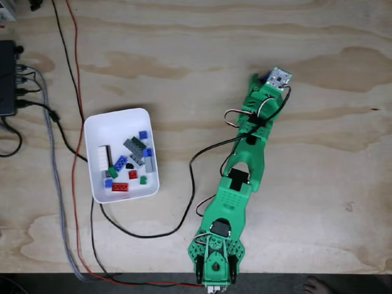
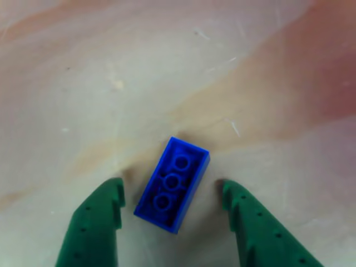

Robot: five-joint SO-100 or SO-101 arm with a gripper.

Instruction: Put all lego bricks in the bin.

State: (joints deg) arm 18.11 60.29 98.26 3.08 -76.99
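In the other view a blue lego brick (image 2: 172, 192) lies upside down on the wooden table, its hollow underside with three tubes facing up. My gripper (image 2: 171, 187) is open around it, one green finger (image 2: 97, 222) to its left and the other (image 2: 261, 228) to its right, with a gap on each side. In the fixed view the green arm (image 1: 245, 165) stretches from the table's near edge to its wrist end (image 1: 274, 79), well to the right of the bin. The white bin (image 1: 116, 125) holds several lego bricks (image 1: 128, 162): red, blue, green, grey and white.
Black, red and braided cables (image 1: 61, 153) run down the table left of the bin, and a black cable (image 1: 184, 214) loops between bin and arm. A black box (image 1: 7, 79) sits at the left edge. A person's foot (image 1: 318, 285) shows below the table's near edge.
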